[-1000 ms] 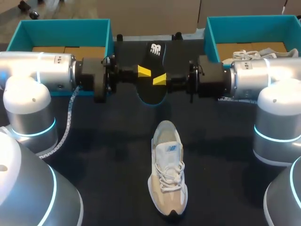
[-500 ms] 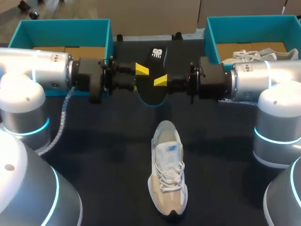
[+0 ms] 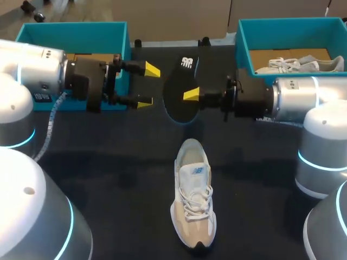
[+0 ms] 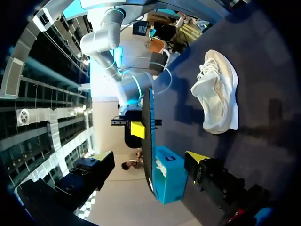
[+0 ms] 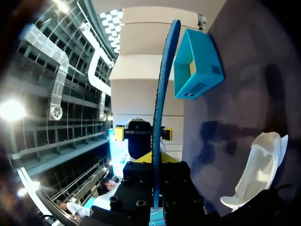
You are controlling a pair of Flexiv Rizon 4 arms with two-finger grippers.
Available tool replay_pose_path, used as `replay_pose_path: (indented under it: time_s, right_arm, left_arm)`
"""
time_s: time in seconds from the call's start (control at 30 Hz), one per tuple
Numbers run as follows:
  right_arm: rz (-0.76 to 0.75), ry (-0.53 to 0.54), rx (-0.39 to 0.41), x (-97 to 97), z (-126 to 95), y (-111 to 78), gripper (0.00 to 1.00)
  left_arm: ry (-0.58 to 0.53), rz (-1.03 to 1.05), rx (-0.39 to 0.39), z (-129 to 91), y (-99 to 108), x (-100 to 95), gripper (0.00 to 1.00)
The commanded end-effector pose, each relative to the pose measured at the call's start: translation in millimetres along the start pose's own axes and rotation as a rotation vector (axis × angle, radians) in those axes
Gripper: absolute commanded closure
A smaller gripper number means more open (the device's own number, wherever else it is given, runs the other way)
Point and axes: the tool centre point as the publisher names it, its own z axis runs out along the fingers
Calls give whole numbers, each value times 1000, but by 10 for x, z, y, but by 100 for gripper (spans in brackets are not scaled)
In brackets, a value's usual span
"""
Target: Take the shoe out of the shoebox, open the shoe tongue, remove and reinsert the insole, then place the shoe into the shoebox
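Insole out; reinsertion and boxing remain for you.
Your right pincer (image 3: 190, 96) is clamped on the black, blue-edged foam insole (image 3: 176, 86), held clear of the dark table (image 3: 108, 179); your left pincer (image 3: 148, 86) stands wide and empty just beside it; the beige-and-white mesh sneaker (image 3: 193, 203) lies well apart from both pincers, outside the teal cardboard shoebox (image 3: 73, 30); reinserting looks to be next.

You have a dark surface (image 3: 119, 179) with three things lying on it. The beige and white shoe (image 3: 193, 200) rests sole-down in the near middle, with its toe toward the near edge. The left shoebox (image 3: 76, 31) and the right shoebox (image 3: 287, 26), both teal and open-topped, sit at the far corners, well apart from the shoe.
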Motion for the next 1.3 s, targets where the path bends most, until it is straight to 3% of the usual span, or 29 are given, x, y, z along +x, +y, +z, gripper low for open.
replay_pose_path:
  time_s: [0.03,0.2,0.37,0.4,0.43,1.0,1.3]
  right_arm:
    - [0,0,-3,-2,5,-12,100]
    - [-55,6,-37,-25,-142,4,100]
    - [-209,-51,-48,-7,-331,-7,100]
    - [-233,-84,-60,-15,-348,-17,100]
    - [-251,-115,-49,-49,-364,-18,100]
    - [-251,-115,-49,-49,-364,-18,100]
    - [-344,-85,-76,-225,-417,-80,100]
  left_arm:
    - [-9,-48,13,-46,7,0,0]
    - [69,-175,16,-277,-22,-8,0]
    - [250,-451,54,-469,-178,12,0]
    - [346,-481,-4,-465,-216,30,0]
    - [496,-447,-151,-440,-249,74,0]
    - [496,-447,-151,-440,-249,74,0]
    - [546,-787,-165,-239,-362,450,0]
